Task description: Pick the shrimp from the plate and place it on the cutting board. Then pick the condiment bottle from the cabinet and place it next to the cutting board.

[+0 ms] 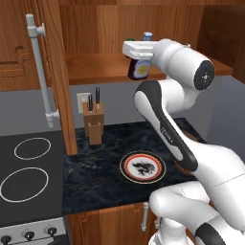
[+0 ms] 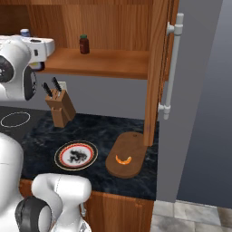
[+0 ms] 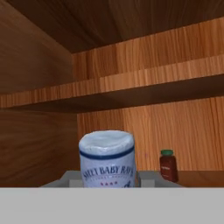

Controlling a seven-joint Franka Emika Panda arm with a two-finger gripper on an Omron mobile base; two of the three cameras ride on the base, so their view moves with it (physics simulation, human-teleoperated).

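Note:
The condiment bottle point(image 1: 139, 68), dark with a pale cap and a yellow-white label, stands upright over the cabinet shelf point(image 1: 95, 67). My gripper point(image 1: 139, 56) is shut on the bottle, one finger on either side of it. In the hand view the bottle point(image 3: 107, 157) fills the gap between the fingers of the gripper point(image 3: 108, 180). Down on the counter, the orange shrimp point(image 2: 123, 159) lies on the brown cutting board point(image 2: 129, 142). Left of the board is the round plate point(image 2: 61, 156) with nothing on it; it also shows in the left base view point(image 1: 125, 165).
A small red jar point(image 2: 84, 44) stands further back on the shelf, also seen as the jar point(image 3: 168, 165) beside the bottle. A knife block point(image 1: 94, 122) is at the counter's rear. The open cabinet door with its white bar handle point(image 2: 171, 68) hangs right of the board. A stove point(image 1: 28, 172) lies left.

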